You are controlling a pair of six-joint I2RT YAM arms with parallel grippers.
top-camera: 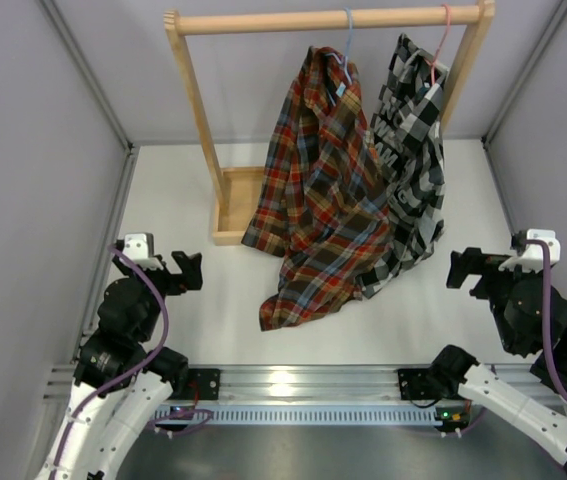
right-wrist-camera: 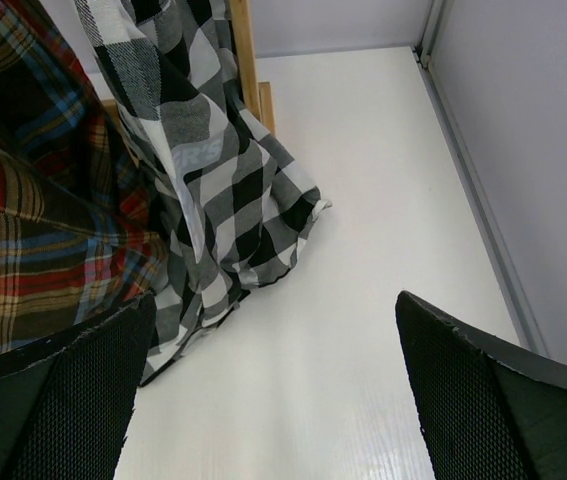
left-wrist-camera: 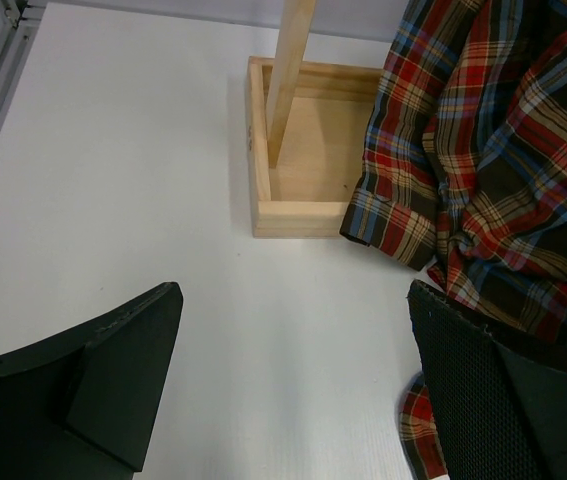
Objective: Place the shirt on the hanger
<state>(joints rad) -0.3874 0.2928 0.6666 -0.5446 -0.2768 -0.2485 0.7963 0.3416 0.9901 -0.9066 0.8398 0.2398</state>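
Overhead, the shirt (top-camera: 318, 190) drapes from the hanger (top-camera: 347, 40) hooked on the wooden rail (top-camera: 263, 20), its hem pooling on the table (top-camera: 213, 320), so the hanging looks done. The left gripper (top-camera: 193, 272) and right gripper (top-camera: 460, 268) sit raised at either side, well apart from it. The left wrist view shows jaws spread wide and empty, and the right wrist view shows the same.

Top camera looks down from behind; raised wrist cameras face forward, all seeing the shirt (top-camera: 323, 200)
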